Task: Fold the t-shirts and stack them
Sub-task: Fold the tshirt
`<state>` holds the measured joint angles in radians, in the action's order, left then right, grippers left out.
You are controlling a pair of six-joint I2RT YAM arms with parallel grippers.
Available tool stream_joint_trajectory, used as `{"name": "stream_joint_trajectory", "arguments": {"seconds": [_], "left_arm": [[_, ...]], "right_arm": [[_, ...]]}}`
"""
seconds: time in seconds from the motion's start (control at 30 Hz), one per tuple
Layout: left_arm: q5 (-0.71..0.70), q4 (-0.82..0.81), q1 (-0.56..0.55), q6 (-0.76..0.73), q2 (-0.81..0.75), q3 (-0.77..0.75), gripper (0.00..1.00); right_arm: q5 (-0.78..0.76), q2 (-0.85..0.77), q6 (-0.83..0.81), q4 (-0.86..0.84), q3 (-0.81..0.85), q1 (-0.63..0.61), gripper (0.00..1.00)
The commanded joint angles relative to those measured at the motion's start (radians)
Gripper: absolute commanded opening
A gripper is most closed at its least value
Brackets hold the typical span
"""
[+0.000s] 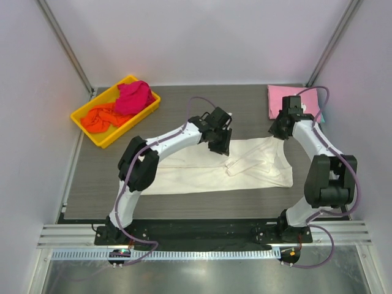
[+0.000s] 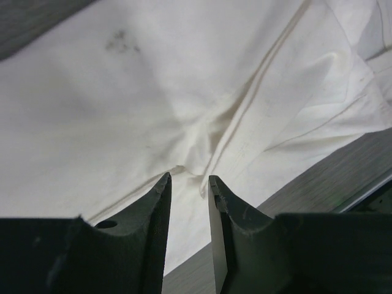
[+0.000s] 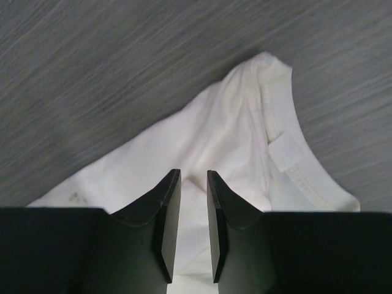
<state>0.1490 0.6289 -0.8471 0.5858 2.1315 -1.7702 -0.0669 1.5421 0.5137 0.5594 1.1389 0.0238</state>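
- The cream-white t-shirt [image 1: 257,164] lies spread along the grey table [image 1: 92,184] in front of both arms. It is long from left to right and partly folded, with a loose fold crossing its middle. Take it as your landmark.
- Your left gripper [image 2: 190,177] is low over the far edge of that shirt, near its middle. Its jaws stand a little apart. You can see cloth through the gap and nothing is caught between them.
- Right at the left fingertips [image 2: 164,184] the shirt is gathered into a small pucker. A seam runs away from the pucker towards the upper right of the wrist view.
- A faint dark smudge [image 2: 119,41] marks the shirt further out from those fingertips.
- Your right gripper [image 3: 194,173] sits at the shirt's far right corner, over the neck end. Its jaws are also slightly parted, with white cloth showing between them and no grip on it.
- Just past the right fingertips [image 3: 215,184] you can see the collar [image 3: 294,177] with its small sewn label [image 3: 285,153]. Bare table lies beyond the collar.
- A pink t-shirt [image 1: 278,98] lies folded flat beyond the cream shirt's right end, on the far side. It is close behind the right gripper and clear of the cream cloth.
- The yellow tray [image 1: 87,133] sits well beyond the cream shirt's left end, towards the far left corner. It is turned at an angle to the shirt.
- Inside the tray a magenta t-shirt [image 1: 135,97] is bunched at the end farther from the cream shirt's near edge. An orange t-shirt [image 1: 101,117] is crumpled beside it, and both are unfolded.
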Motion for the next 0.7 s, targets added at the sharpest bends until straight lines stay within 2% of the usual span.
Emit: {"name": "stream_joint_trajectory", "arguments": {"seconds": [0.0, 0.2, 0.4, 0.53, 0.67], "left_arm": [[-0.023, 0.051, 0.092, -0.026, -0.042, -0.014, 0.32], [-0.028, 0.034, 0.232, -0.023, -0.002, 0.054, 0.31], [-0.081, 0.032, 0.298, -0.027, 0.01, 0.121, 0.31], [-0.189, 0.1, 0.312, -0.004, 0.012, 0.143, 0.3], [-0.288, 0.121, 0.329, -0.004, -0.065, 0.279, 0.3]], "right_arm": [[-0.089, 0.087, -0.058, -0.059, 0.08, 0.007, 0.29], [-0.122, 0.254, -0.093, -0.107, 0.165, 0.011, 0.29], [-0.195, 0.366, -0.121, -0.174, 0.116, 0.034, 0.28], [-0.14, 0.417, -0.127, -0.223, 0.108, 0.033, 0.28], [-0.054, 0.441, -0.13, -0.283, 0.096, 0.028, 0.28]]}}
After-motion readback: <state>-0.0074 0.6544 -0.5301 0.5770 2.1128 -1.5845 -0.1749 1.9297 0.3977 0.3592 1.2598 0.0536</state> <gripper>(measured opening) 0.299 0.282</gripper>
